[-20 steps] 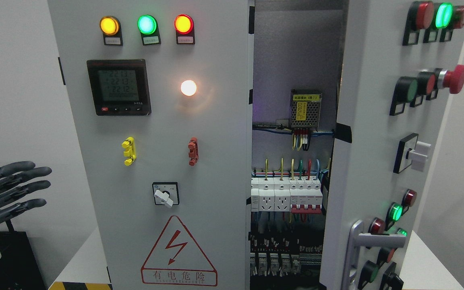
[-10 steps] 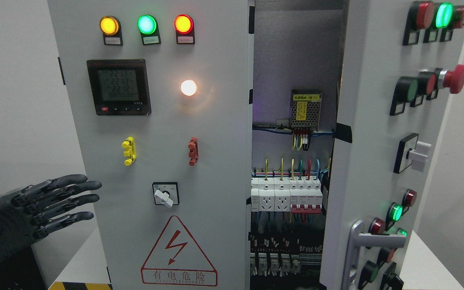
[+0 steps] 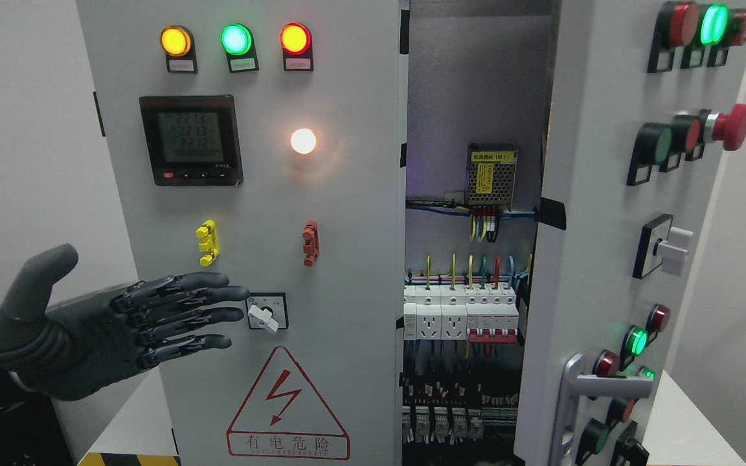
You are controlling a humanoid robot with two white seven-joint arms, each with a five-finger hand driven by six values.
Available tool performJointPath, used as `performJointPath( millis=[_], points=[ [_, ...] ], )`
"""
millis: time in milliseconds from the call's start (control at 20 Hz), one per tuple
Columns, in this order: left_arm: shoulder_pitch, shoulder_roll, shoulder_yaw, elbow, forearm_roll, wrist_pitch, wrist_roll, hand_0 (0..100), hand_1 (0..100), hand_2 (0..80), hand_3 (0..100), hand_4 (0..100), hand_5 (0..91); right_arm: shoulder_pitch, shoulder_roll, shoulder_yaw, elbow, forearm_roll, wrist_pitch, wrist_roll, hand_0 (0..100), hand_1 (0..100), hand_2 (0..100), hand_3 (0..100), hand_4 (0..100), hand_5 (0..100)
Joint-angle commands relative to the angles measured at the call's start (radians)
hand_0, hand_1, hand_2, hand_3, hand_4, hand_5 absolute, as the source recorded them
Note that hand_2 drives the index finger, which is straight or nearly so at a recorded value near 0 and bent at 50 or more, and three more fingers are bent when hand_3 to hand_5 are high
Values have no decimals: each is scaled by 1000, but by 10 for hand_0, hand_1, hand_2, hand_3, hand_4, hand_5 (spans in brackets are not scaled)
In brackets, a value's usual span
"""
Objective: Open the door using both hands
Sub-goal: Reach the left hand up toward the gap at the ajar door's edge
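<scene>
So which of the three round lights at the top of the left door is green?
The middle light. The one on its left glows orange-yellow and the one on its right glows red.

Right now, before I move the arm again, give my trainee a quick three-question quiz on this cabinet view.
1. True or false: the right door is already swung open, showing the wiring inside.
2. Multiple choice: the left hand has its fingers (A) curled on the silver handle, (B) stretched out flat in front of the left door, next to the rotary switch, (C) closed on the meter.
3. Fill in: the three lamps atop the left door run yellow, ____, red.

Key: 1 true; 2 B; 3 green.
</scene>
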Motion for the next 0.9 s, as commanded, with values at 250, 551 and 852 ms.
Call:
performJointPath(
  millis=[250,551,852],
  points=[
    [-414,-300,-524,85,171,-4,84,0,0,0,0,0,0,0,0,0,-1,0,0,0,385,0,0,0,0,0],
    [-438,-462,-521,123,170,-3,274,0,0,0,0,0,0,0,0,0,-1,0,0,0,384,0,0,0,0,0],
    [-454,-594,-492,123,165,-1,379,0,0,0,0,0,0,0,0,0,-1,0,0,0,385,0,0,0,0,0]
  ],
)
